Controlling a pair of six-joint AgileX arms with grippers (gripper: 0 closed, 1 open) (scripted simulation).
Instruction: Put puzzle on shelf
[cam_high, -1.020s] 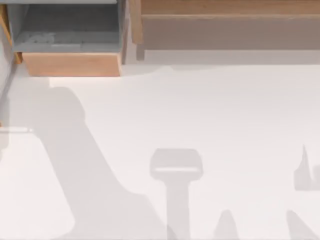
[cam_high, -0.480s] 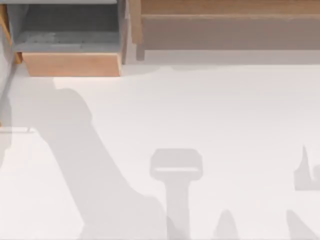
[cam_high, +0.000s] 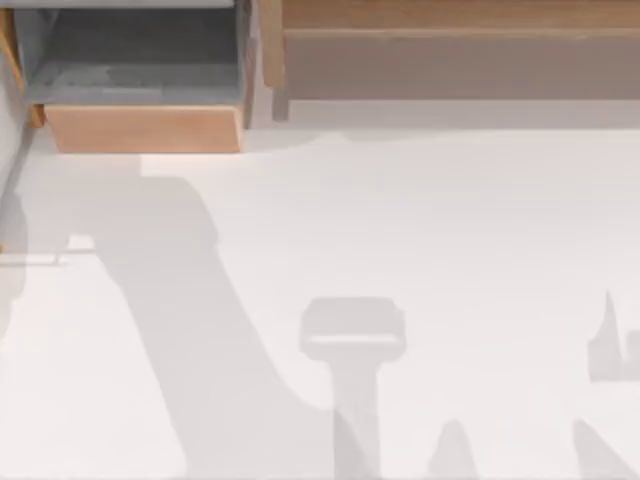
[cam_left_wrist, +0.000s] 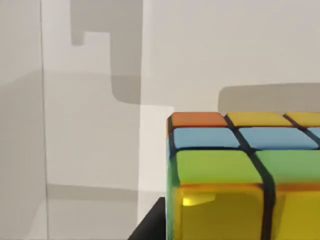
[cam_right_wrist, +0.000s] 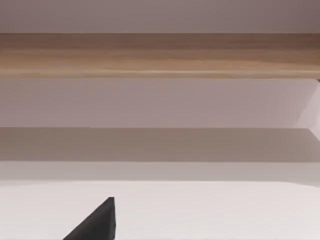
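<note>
Rightward since before slid the arm shadow (cam_high: 180, 300); puzzle (cam_left_wrist: 240, 175) cut off, left tool's state untellable.

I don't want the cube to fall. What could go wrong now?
The small yellow, green and blue puzzle cube sits very close to the left wrist camera, and the grip on it can't be seen, so it might slip. The long brown wooden shelf lies on the table's far right, beside the grey cubby, where the cube could land by mistake.
</note>
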